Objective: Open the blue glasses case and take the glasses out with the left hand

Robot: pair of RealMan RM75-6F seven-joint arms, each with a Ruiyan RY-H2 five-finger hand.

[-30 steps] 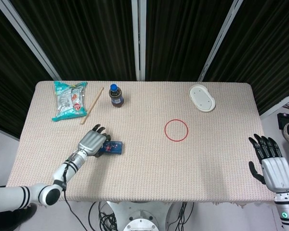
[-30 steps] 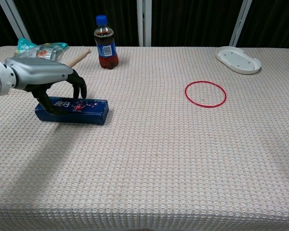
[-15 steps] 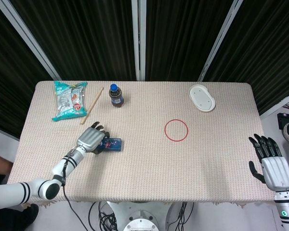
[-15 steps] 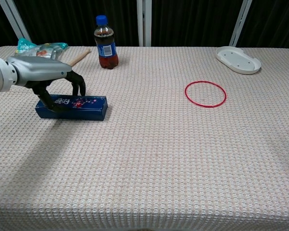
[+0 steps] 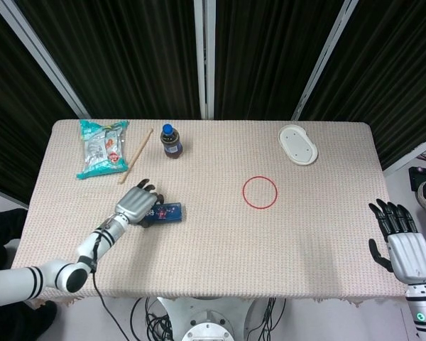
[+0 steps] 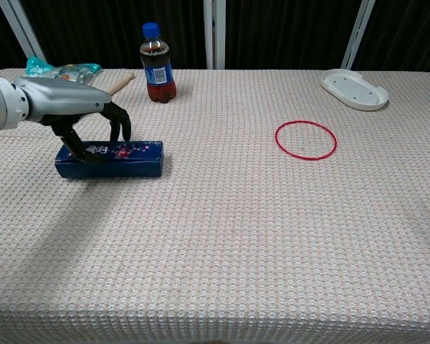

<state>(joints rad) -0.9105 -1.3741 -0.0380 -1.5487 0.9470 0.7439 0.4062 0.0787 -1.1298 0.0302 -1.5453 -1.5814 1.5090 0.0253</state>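
Blue glasses case [image 6: 110,159] lies flat on the woven tablecloth [image 6: 229,236] at the left-front part of the table, lid down, printed top face up. No gap shows along its seam in either view.

Left hand [image 6: 72,115] arches over the case's left half. Dark fingers [image 6: 119,123] curl down onto its top and far edge, thumb toward the near side. Looks like a light claw-hold on the case, not a lift; the case sits on the cloth.

Right hand [image 5: 401,245] hangs off the table's right edge, fingers spread, holding nothing.

Elsewhere: cola bottle [image 6: 157,64] upright at the back, snack packet [image 5: 101,146] and wooden stick [image 5: 135,155] at back left, red ring [image 6: 305,140] mid-right, white oval dish [image 6: 354,89] back right. All well apart from the case.

Judgement: the opening step is in hand, early in the task. Glasses not visible, presumably inside.

Next move calls for finding the lid's seam with the fingertips and prying up while the base stays pinned. With one hand doing both, the case may slide or tip on the cloth.
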